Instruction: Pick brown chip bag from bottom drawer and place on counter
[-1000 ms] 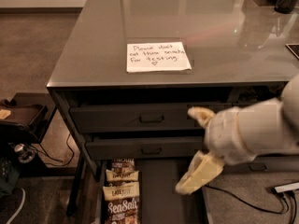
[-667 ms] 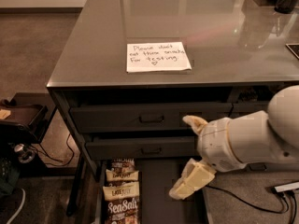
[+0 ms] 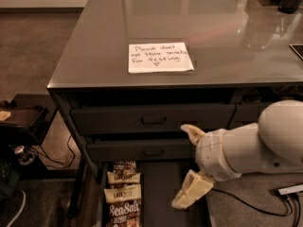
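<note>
Presently, the end effector hangs at the lower centre-right of the frame, above the open bottom drawer and in front of two closed drawer fronts. Its two cream fingers are spread wide, one high and one low, with nothing between them. The brown chip bag lies flat at the lower left-centre of the frame, on the drawer's left side, lowest in a row of like bags (at least three, overlapping). The end effector stands to the right of that row and does not touch it.

Step in hand, by my judgement: the approach for the grasp. To do it well, shift left over the chosen bag, lower with the fingers straddling its width, and close on one bag only, since the overlap risks lifting two. Keep clear of the drawer's thin left wall.

Arm pose: the white forearm enters from the right edge, with the wrist angled down and left. The glossy grey surface, bearing a handwritten note, fills the upper frame.
</note>
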Motion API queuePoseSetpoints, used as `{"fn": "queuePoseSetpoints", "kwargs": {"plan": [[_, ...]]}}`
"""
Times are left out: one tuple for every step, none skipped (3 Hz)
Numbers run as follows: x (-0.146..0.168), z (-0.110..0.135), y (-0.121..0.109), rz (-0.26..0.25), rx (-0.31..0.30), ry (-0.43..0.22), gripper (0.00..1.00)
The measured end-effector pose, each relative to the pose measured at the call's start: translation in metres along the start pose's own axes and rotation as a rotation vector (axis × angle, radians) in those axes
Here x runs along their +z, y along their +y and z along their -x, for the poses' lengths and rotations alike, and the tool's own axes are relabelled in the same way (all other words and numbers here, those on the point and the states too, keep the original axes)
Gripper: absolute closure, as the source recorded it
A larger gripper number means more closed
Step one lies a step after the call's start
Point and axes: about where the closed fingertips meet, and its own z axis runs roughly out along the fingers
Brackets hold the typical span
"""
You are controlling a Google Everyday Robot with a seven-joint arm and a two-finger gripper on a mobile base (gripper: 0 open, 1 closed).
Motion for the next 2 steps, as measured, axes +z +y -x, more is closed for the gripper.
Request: {"fn": "queuePoseSetpoints", "kwargs": {"plan": [[0.065,-0.029,0.007,0.047,-0.163,-0.007,0.00],[0.162,-0.071,0.003,0.119,-0.274,-0.031,0.00]]}}
